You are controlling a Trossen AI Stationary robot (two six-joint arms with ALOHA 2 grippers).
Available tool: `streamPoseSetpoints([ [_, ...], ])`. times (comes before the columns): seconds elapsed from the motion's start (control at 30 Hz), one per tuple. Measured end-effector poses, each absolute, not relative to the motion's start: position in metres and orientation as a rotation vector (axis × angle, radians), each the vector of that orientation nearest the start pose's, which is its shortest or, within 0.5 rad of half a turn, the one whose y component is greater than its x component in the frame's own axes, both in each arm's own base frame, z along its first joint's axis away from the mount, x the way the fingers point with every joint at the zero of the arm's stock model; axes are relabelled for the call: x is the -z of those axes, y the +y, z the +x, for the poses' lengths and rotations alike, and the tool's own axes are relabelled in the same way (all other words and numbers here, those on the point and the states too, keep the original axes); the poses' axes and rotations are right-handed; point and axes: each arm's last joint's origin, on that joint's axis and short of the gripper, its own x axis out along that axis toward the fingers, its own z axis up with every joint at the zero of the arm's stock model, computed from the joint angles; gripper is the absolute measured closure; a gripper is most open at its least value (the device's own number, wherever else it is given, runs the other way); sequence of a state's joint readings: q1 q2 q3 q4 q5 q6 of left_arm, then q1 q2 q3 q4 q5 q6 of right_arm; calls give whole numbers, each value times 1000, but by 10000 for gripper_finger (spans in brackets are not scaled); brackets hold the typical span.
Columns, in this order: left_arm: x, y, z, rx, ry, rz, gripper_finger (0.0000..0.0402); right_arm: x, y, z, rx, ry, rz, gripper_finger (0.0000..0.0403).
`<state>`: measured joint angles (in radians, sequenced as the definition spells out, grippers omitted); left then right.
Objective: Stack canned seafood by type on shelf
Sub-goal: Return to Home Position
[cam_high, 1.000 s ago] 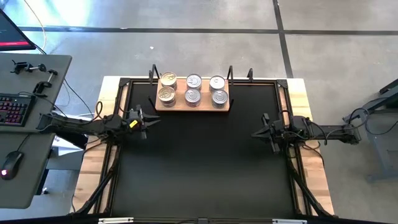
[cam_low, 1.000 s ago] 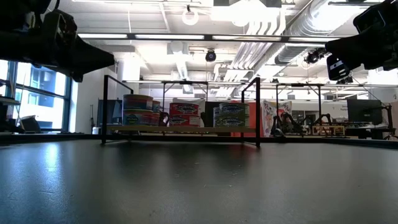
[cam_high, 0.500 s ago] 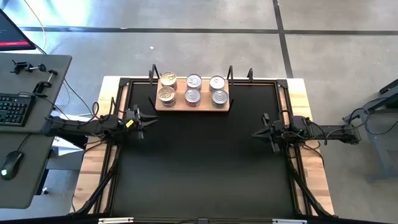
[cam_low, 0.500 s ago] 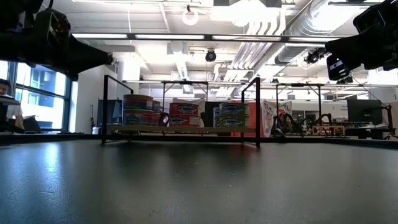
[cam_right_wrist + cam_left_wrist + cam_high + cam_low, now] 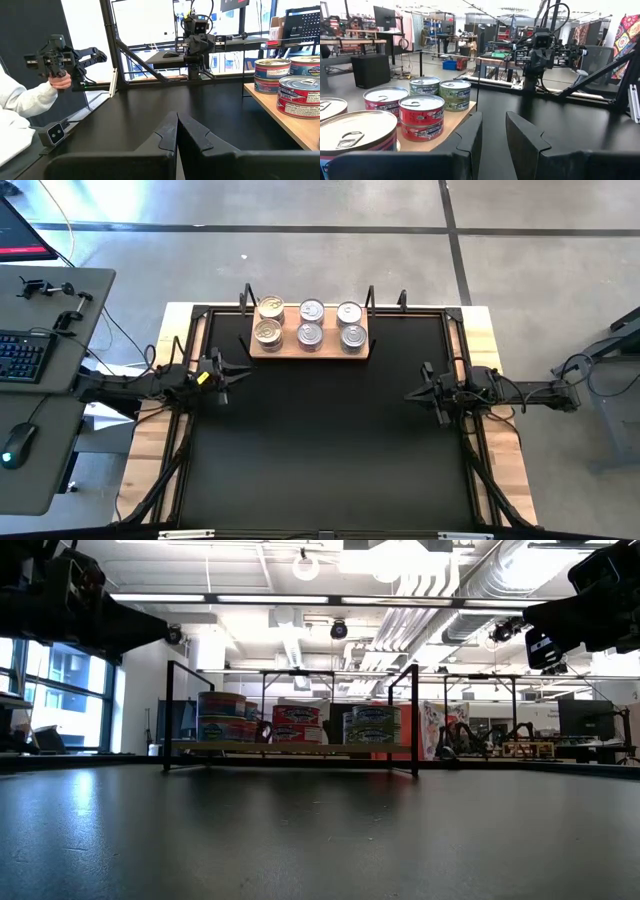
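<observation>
Tins (image 5: 311,335) stacked by type on far shelf (image 5: 308,353); left gripper (image 5: 235,370), jaws narrowly parted, and right gripper (image 5: 410,393), jaws closed, hover empty: sorting apparently done, only homing needed.

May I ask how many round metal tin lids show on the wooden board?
6 lids on the light-brown wooden board: back row left, middle, right; front row left, middle, right. Tins beneath may be hidden.
</observation>
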<state>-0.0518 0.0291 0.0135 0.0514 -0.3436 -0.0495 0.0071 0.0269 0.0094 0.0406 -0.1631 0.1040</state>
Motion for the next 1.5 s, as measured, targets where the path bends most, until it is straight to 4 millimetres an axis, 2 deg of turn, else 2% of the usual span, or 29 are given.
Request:
streamPoseSetpoints([
  [0.5, -175, 6, 95, -316, -84, -36, 326, -169, 5, 98, -172, -14, 102, 403],
  [0.8, -171, 0, 97, -107, -38, -18, 326, -169, 5, 98, -172, -14, 102, 403],
  [1.07, -167, -1, 99, -97, 8, 73, 326, -169, 5, 98, -172, -14, 102, 403],
  [1.5, -167, -1, 100, -98, 12, 73, 326, -169, 5, 98, -172, -14, 102, 403],
])
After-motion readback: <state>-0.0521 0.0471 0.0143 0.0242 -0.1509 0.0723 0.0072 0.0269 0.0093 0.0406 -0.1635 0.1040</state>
